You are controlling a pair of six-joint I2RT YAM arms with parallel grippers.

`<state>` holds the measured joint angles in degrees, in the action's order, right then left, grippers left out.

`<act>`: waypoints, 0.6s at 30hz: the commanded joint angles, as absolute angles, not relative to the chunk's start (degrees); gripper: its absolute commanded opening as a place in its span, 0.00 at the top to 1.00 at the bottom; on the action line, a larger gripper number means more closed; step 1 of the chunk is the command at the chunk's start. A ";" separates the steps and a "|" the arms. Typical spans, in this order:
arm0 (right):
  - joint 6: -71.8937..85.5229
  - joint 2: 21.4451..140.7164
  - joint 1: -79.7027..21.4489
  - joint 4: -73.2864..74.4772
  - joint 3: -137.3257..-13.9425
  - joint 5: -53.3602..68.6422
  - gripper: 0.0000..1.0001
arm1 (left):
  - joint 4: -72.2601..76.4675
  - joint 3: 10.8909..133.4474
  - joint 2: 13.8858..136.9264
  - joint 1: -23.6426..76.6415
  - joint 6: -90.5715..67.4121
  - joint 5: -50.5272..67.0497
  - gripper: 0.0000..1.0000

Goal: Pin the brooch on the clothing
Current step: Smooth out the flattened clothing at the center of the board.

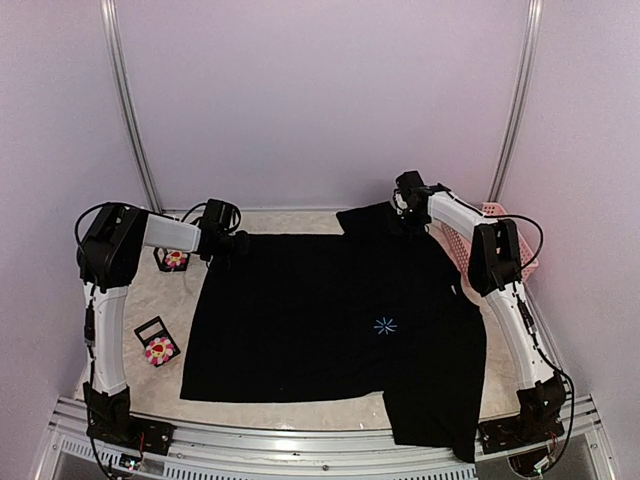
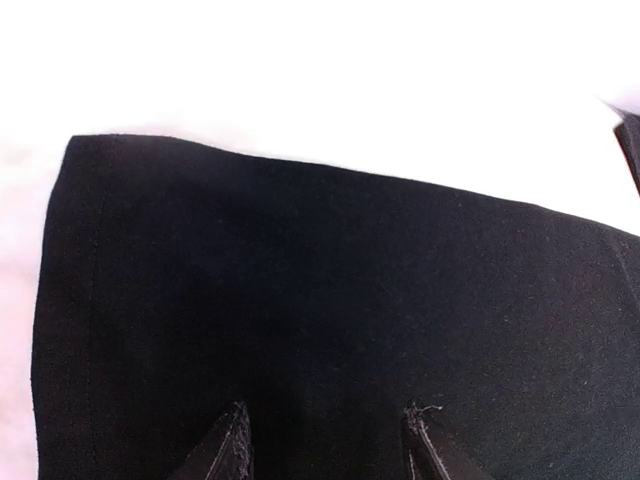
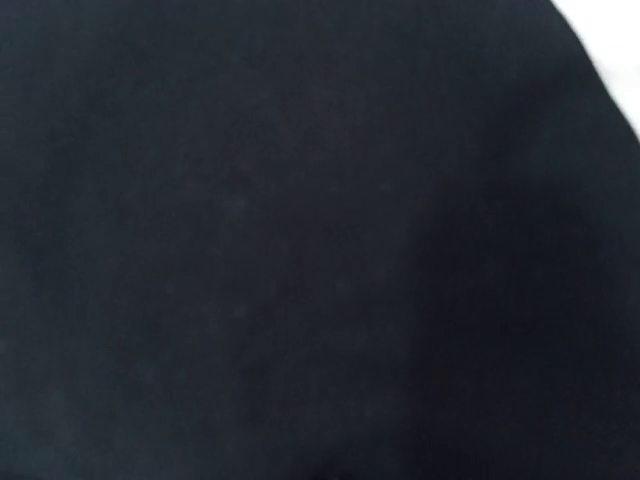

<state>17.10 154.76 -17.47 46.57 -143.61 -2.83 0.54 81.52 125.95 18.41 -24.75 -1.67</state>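
Clothing [image 1: 320,320] lies flat on the counter [image 1: 160,385]. Brooch [image 1: 158,349] sits off its left hem, well apart from the left pincer [image 1: 240,243] and nearer the left arm's base. Second flower brooch [image 1: 175,259] is just beside that wrist. Left pincer is half open over the far-left shirt corner, holding nothing. Right pincer [image 1: 405,205] is shut at the far-right sleeve; whether it pinches cloth cannot be told.

No text legible; blue starburst mark [image 1: 385,325] on the clothing [image 1: 300,320].
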 commanded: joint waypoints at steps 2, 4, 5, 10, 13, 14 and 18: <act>20.20 154.60 -15.46 33.89 -139.56 6.74 1.00 | -5.94 87.12 130.44 15.18 -23.77 -5.02 0.52; 20.25 154.46 -15.55 31.38 -142.04 7.44 1.00 | -6.36 87.76 130.65 14.59 -23.31 -6.54 0.52; 20.14 154.77 -15.53 31.53 -144.57 7.91 1.00 | -6.01 87.64 130.33 14.26 -23.20 -6.82 0.52; 17.87 146.71 -16.45 30.59 -142.76 7.37 1.00 | -5.08 85.92 125.56 14.27 -22.42 -8.05 0.52; 15.14 140.09 -17.80 33.90 -139.36 7.39 1.00 | -4.09 83.63 121.01 15.18 -22.35 -8.84 0.52; 14.51 137.66 -18.45 36.15 -138.06 7.20 1.00 | -3.71 82.59 119.64 15.89 -22.12 -9.60 0.52; 14.28 124.09 -22.98 43.98 -122.63 0.83 1.00 | -3.88 76.80 110.20 20.53 -21.12 -13.30 0.52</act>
<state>15.84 137.23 -18.17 36.29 -133.25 5.45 -4.14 80.60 119.96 16.19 -22.72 -9.41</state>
